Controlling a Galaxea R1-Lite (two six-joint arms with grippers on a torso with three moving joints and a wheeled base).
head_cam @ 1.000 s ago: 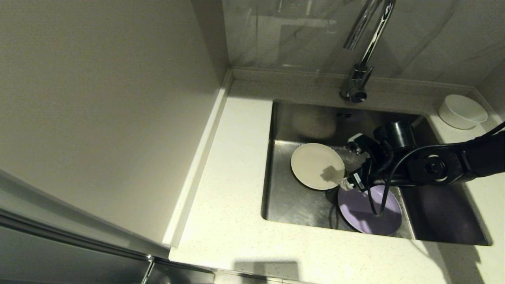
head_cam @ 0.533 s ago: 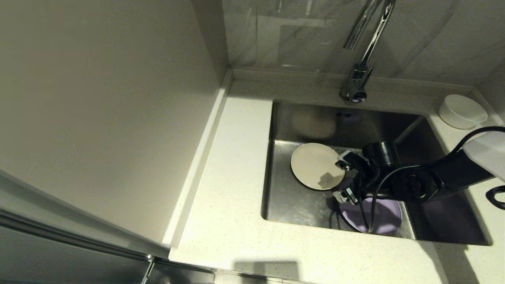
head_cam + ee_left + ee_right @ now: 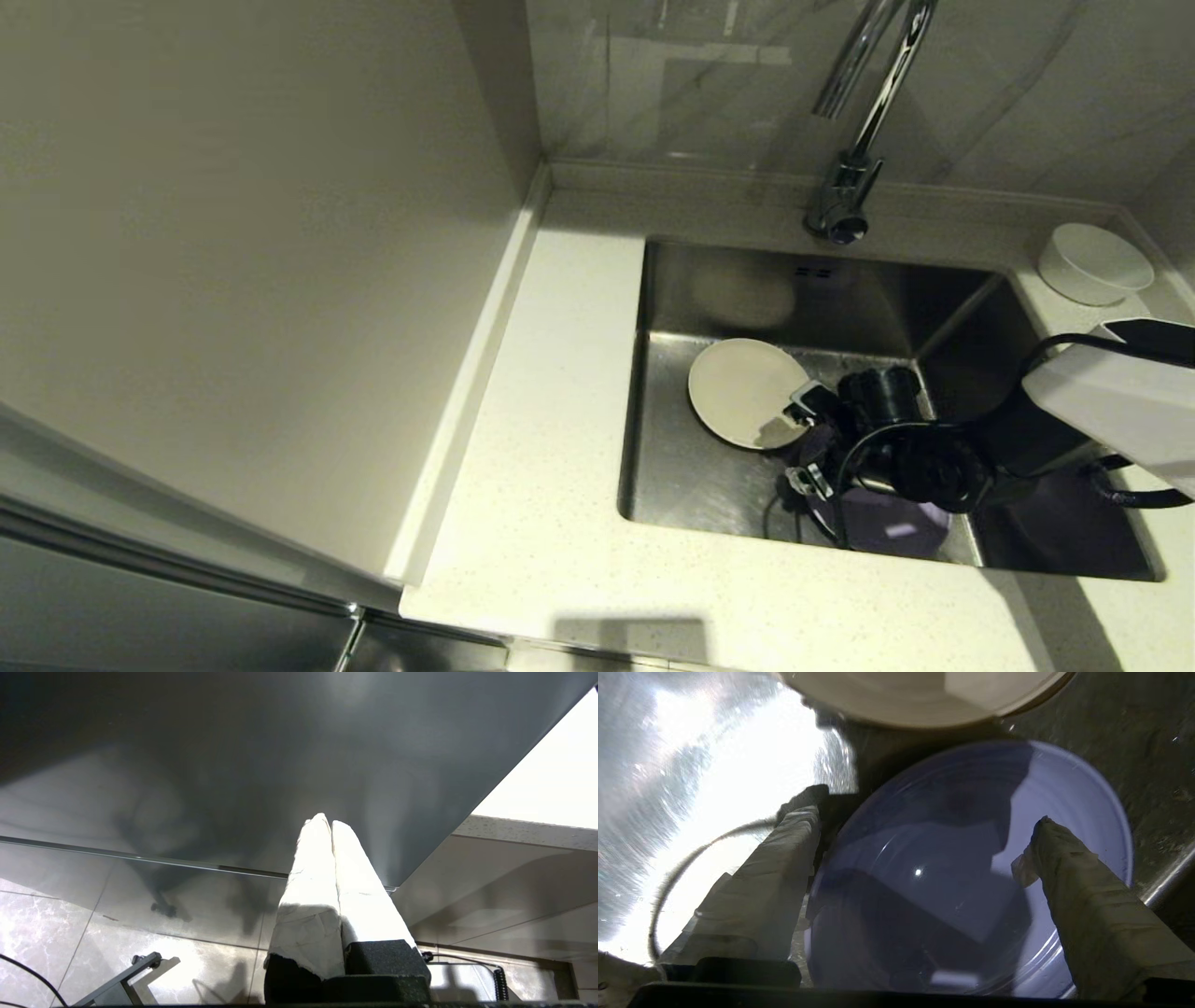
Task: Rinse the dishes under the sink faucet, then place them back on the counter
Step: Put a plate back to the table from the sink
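The lilac plate [image 3: 887, 530] lies flat on the floor of the sink [image 3: 706, 485], mostly hidden under my right arm. My right gripper [image 3: 804, 437] is low in the basin and open. In the right wrist view that gripper [image 3: 924, 816] straddles the lilac plate's [image 3: 966, 877] edge, one finger outside the rim and one over the dish. The cream-beige plate [image 3: 744, 390] lies just beyond it. The white bowl [image 3: 1092, 263] stands on the counter [image 3: 560, 420] at the far right. The faucet [image 3: 854, 121] rises behind the sink. My left gripper [image 3: 327, 822] is parked below, shut and empty.
A tall beige wall panel [image 3: 261, 261] bounds the counter on the left. The sink's right half is dark and filled by my right arm. In the left wrist view a grey cabinet face [image 3: 233, 765] stands over a tiled floor [image 3: 70, 933].
My right arm has dropped lower into the sink. The gripper has come almost straight down over the lilac plate's edge. The plates have not moved.
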